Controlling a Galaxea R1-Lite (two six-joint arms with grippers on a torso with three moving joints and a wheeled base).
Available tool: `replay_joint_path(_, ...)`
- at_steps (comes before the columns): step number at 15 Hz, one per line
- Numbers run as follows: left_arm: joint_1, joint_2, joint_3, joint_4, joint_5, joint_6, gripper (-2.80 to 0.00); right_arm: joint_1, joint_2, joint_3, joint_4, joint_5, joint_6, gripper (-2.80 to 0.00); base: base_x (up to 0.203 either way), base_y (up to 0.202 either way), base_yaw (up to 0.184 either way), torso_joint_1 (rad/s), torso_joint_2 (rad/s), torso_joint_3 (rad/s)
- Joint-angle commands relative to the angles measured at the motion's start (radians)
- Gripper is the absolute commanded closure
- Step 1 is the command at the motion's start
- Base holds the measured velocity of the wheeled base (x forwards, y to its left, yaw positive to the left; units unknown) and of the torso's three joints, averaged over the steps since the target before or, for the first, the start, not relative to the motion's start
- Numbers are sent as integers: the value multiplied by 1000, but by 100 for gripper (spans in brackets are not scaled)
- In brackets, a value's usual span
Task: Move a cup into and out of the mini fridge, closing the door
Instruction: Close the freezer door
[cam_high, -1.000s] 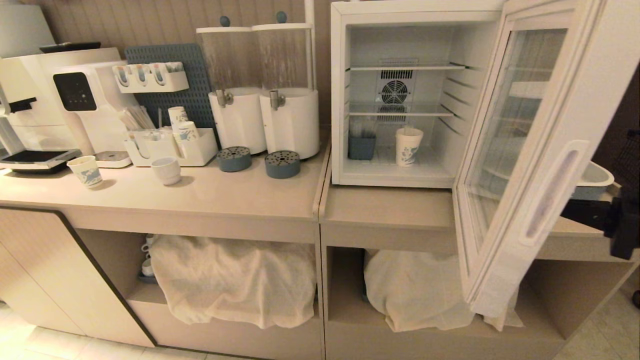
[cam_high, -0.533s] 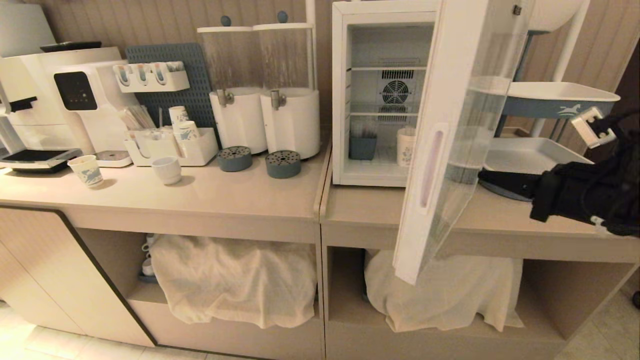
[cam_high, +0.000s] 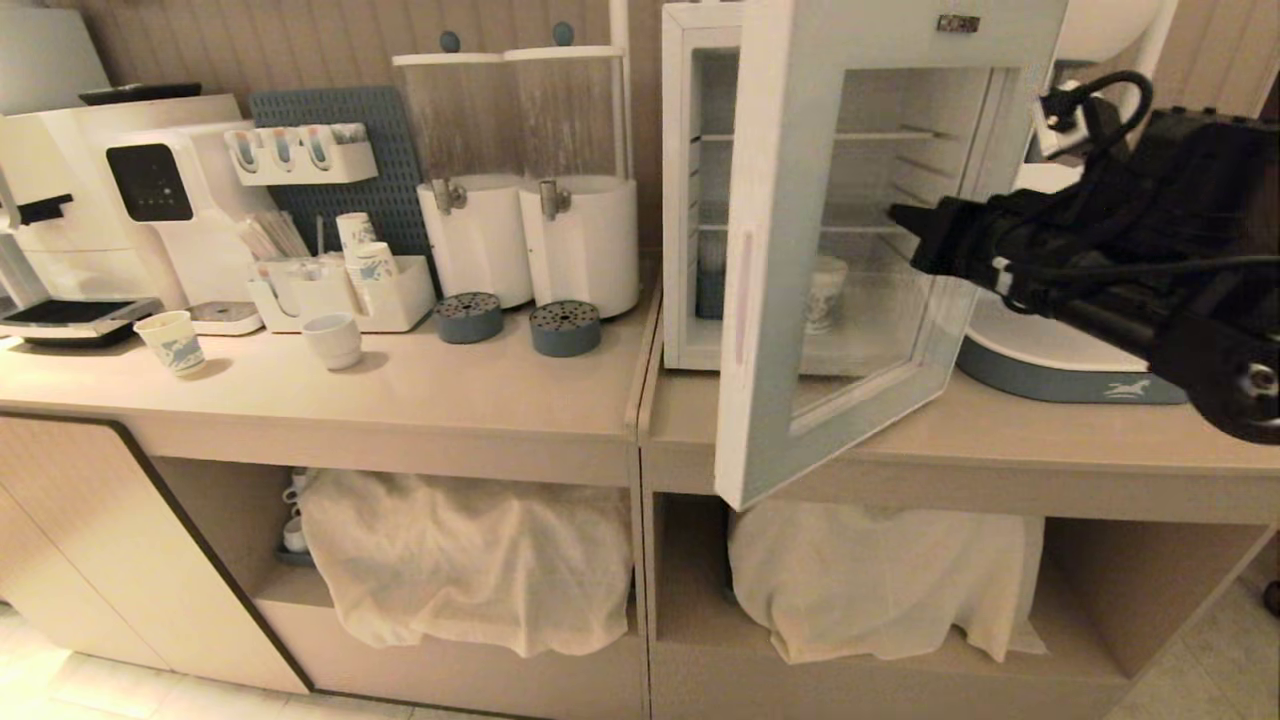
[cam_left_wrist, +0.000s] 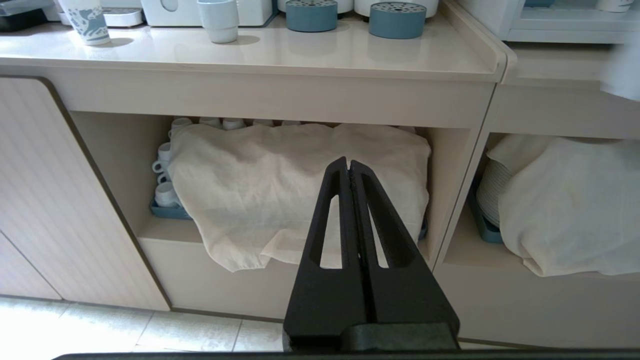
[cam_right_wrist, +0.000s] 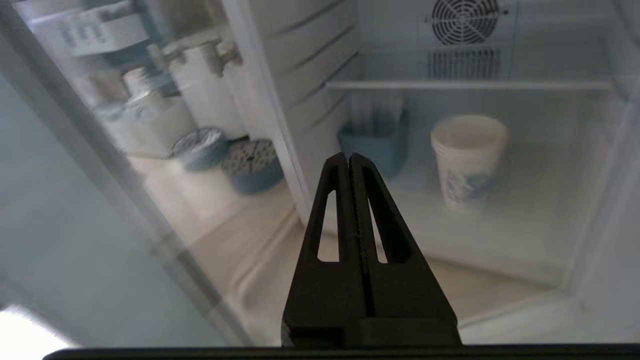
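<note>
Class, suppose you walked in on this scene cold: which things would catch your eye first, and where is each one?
First, the white-framed glass door, partly open in front of the white boxy mini fridge on the right counter. Next, the black right gripper, shut, at the door's outer glass. Through the glass, the tall white blue-patterned paper cup stands on the fridge floor beside a small blue holder.

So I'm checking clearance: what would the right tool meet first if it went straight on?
Probably the door's glass; the shut right tool points through it toward the cup.
</note>
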Motion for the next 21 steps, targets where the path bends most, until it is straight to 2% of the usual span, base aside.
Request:
replay_joint_path(1, 0, 0, 20, -1, 0, 0, 0, 49, 173, -168, 37, -78, 1, 0, 0, 0, 0, 0, 0, 0)
replay_joint_path(4, 0, 0, 20, -1, 2, -2, 0, 84, 318, -391, 109, -205, -2, 0, 0, 0, 0, 0, 0, 0)
replay_joint_path(7, 0, 0, 20, -1, 2, -2, 0, 97, 434, -570, 197, -286, -19, 0, 0, 0, 0, 0, 0, 0)
replay_joint_path(9, 0, 0, 20, -1, 2, -2, 0, 98, 459, -626, 238, -308, -24, 0, 0, 0, 0, 0, 0, 0)
replay_joint_path(12, 0, 0, 20, -1, 2, -2, 0, 96, 447, -638, 265, -311, -38, 0, 0, 0, 0, 0, 0, 0)
replay_joint_path(14, 0, 0, 20, -1, 2, -2, 0, 91, 414, -610, 268, -312, -40, 0, 0, 0, 0, 0, 0, 0)
replay_joint_path(17, 0, 0, 20, -1, 2, -2, 0, 54, 261, -449, 259, -301, -34, 0, 0, 0, 0, 0, 0, 0)
replay_joint_path(21, 0, 0, 20, -1, 2, -2, 0, -42, -116, -184, 262, -263, 4, 0, 0, 0, 0, 0, 0, 0)
